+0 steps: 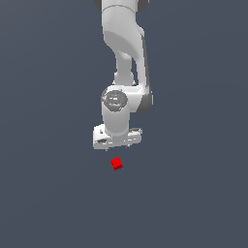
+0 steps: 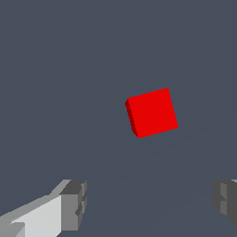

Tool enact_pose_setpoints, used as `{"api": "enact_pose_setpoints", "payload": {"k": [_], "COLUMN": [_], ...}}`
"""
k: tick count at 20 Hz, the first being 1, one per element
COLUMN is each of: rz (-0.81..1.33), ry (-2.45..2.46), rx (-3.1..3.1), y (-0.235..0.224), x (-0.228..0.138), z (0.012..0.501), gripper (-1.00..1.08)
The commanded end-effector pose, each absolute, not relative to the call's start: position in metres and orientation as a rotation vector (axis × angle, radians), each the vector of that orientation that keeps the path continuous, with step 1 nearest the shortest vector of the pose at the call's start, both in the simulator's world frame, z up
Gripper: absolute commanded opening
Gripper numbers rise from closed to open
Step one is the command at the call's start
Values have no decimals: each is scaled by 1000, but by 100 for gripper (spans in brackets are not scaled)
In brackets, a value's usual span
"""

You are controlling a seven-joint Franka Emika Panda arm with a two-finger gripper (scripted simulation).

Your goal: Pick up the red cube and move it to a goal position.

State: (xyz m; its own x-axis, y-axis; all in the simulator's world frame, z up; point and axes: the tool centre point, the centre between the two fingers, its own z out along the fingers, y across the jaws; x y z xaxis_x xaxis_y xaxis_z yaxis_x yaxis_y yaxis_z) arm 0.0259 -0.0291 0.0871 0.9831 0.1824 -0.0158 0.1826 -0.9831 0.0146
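Below the arm (image 1: pixel 123 58), on the plain grey floor (image 1: pixel 193 203), the cube (image 1: pixel 116 163) sits alone, just beside and under the gripper (image 1: pixel 117 145) but not touching it. Wrist view: cube (image 2: pixel 152 112) lies ahead of the two fingertips (image 2: pixel 74 203), clear of both and turned at a slight angle to the line between them. Jaws stand wide, nothing held; the gap is far broader than the cube.

Handling, as judged: small, rigid, matte-faced block, probably light; flat faces should give the pads fair friction, no fragility expected. Best hold looks to be on two opposite side faces, near mid-height, after rotating the wrist to square the pads with those faces. Gripping across corners risks the cube twisting or squirting out. No goal marker visible.
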Motion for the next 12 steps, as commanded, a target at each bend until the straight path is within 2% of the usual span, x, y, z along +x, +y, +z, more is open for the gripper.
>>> {"api": "enact_pose_setpoints", "payload": {"k": [1, 12], "rz": [-18, -2], "ry": [372, 645], "rx": [3107, 3073], "y": [-32, -35], "x": [36, 71], "z": [73, 28], "gripper": [100, 100]}}
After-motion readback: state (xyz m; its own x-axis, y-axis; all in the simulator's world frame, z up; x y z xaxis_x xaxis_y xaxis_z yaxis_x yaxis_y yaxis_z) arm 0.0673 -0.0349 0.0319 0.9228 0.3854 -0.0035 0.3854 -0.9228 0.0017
